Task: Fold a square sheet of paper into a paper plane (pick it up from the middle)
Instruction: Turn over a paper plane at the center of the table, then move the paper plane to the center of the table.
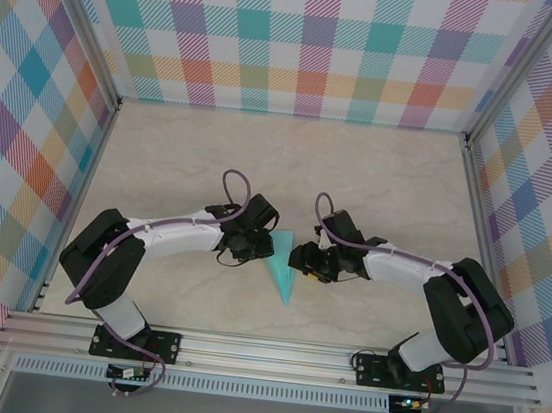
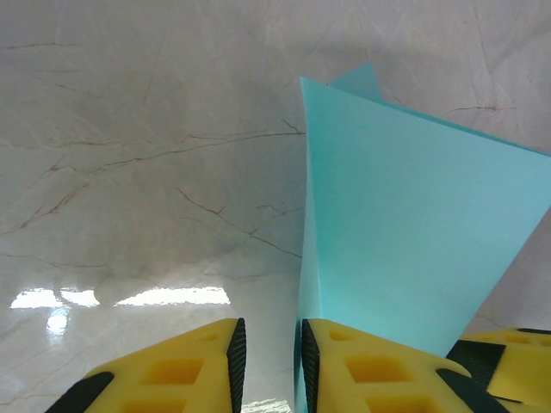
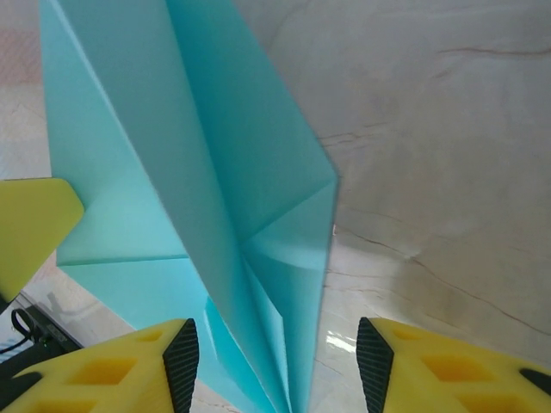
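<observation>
Between the two hands, near the middle of the tabletop [image 1: 390,180], is the paper plane [image 1: 282,268], with its sharp nose toward the near edge and its wide tail away from it. The folding looks finished to me. The sheet is already a narrow pointed dart with a centre crease, and in the right wrist view the folded layers stand up and gape apart along the centre. The left hand [image 2: 269,348] has its pads close together with only a thin gap. The edge of the paper is right at the inner face of one pad, but the hand does not pinch it yet. The right hand [image 3: 277,348] is about half open. Its pads are on both sides of the centre fold and apart from it, so it holds nothing. What is left, I judge, is only to close on the middle of the plane and lift it.
</observation>
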Robot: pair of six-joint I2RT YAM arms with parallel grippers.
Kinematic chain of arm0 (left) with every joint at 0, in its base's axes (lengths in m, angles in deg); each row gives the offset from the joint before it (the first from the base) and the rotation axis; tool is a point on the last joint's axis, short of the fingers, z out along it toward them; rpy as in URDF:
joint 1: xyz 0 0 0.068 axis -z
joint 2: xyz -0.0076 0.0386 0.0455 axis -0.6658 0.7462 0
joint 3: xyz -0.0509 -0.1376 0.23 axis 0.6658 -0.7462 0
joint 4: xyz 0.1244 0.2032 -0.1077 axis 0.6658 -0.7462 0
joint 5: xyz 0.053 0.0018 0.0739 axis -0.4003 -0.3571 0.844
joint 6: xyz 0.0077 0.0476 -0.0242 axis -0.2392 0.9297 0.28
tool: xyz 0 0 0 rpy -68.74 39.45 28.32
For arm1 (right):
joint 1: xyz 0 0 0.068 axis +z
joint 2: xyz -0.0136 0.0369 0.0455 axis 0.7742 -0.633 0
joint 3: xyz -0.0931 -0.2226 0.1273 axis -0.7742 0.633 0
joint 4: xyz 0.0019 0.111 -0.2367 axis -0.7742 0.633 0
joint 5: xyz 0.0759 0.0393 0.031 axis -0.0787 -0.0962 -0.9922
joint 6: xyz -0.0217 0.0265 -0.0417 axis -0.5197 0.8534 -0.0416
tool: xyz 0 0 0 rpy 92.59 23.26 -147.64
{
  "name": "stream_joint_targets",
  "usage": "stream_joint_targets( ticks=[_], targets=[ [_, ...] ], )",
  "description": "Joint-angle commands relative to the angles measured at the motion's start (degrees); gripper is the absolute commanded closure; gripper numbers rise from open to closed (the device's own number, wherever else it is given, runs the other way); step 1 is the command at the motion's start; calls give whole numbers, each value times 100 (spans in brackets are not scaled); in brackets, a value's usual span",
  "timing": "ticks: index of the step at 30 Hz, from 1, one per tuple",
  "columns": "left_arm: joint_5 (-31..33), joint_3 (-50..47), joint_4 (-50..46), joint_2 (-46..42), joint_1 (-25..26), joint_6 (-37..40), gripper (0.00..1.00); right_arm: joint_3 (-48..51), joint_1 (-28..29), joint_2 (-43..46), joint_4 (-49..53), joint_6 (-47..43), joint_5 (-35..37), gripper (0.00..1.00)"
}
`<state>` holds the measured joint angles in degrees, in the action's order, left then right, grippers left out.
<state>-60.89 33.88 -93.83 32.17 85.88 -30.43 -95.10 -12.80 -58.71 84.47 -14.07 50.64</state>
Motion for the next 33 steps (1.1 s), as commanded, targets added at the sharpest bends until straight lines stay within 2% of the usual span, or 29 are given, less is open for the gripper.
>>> stream_joint_targets(
  ticks=[1, 7, 12, 15, 19, 23, 28, 33],
  targets=[
    [156, -102, -71, -207, -33, 123, 74, -275, 127, -252, -114, -160, -214, 48],
    [142, -147, -59, -203, -37, 157, 75, -408, 249, -595, -141, -170, -193, 49],
    [151, -183, -33, -199, -28, 162, 76, -423, 376, -547, -161, -259, -247, 51],
    [139, -191, 5, -182, -34, 135, 76, -477, 500, -535, -18, -362, -137, 60],
    [130, -188, 36, -173, -31, 104, 77, -664, 658, -676, 375, -455, 225, 61],
    [156, -242, 42, -207, -30, 62, 77, -792, 771, -823, 503, -512, 355, 68],
    [213, -329, 84, -318, -31, 6, 77, -1171, 955, -1084, 1115, -633, 868, 76],
    [288, -410, 83, -493, -28, -24, 76, -1484, 1102, -1160, 1487, -713, 1149, 88]
  ],
)
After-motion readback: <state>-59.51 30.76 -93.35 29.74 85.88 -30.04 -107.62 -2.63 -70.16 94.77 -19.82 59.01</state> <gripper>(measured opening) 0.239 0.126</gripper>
